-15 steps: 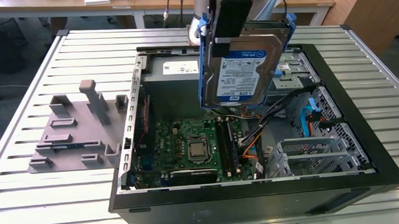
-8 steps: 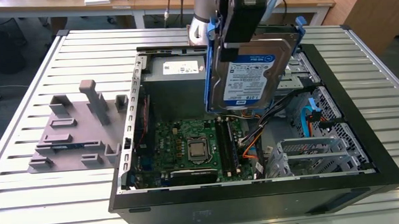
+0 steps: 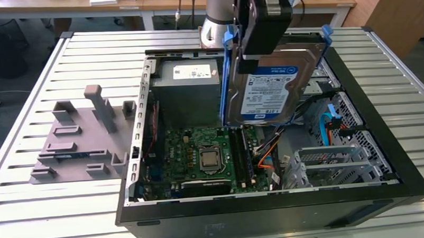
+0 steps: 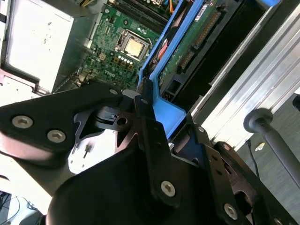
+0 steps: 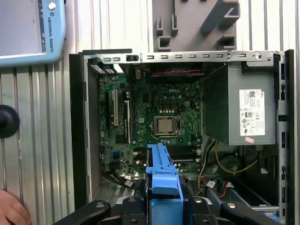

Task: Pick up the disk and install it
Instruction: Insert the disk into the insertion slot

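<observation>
Gripping the disk (image 3: 274, 90) by its frame, the pincer (image 3: 264, 43) holds it upright over the case (image 3: 404, 170); a slip could drop it onto the board (image 3: 192, 146).

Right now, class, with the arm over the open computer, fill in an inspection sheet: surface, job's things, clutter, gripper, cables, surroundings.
Surface: slatted metal table, carrying an open computer case.
Job's things: the disk, in its blue carrier frame, held upright over the motherboard beside the power supply; not in the drive cage.
Clutter: grey moulded fixture on the table, at the exterior view's left of the case.
Grippers: the gripper shut on the disk's upper end.
Cables: orange cable and blue cable inside the case.
Surroundings: wooden desks behind the table; teach pendant beside the case; a person's hand near the table, in the first wrist view.
</observation>
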{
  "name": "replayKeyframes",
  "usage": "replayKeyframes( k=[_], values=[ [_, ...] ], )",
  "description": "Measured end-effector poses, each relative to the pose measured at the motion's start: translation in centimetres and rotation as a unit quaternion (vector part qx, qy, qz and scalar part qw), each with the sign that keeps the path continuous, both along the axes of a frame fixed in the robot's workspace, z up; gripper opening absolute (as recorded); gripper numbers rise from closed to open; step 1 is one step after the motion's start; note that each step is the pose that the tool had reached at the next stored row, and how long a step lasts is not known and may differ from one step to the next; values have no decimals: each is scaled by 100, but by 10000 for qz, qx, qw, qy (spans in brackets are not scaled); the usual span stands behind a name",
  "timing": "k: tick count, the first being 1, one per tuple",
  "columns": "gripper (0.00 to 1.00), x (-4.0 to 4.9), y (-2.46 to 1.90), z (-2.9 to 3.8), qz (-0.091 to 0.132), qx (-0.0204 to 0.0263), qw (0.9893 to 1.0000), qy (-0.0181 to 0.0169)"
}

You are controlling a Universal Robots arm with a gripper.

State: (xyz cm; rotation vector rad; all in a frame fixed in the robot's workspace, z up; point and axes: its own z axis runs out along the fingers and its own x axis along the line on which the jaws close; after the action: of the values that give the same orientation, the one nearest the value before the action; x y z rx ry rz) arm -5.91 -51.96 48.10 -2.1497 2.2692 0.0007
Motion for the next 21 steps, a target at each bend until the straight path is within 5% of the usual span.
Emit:
replayKeyframes(
  k=[6,14,21],
  values=[
    [37,117,-27,-15,-2,-1,10000,1],
    [37,143,-187,-52,-10,-1,10000,1],
    [37,298,-235,-82,-10,-1,10000,2]
  ],
)
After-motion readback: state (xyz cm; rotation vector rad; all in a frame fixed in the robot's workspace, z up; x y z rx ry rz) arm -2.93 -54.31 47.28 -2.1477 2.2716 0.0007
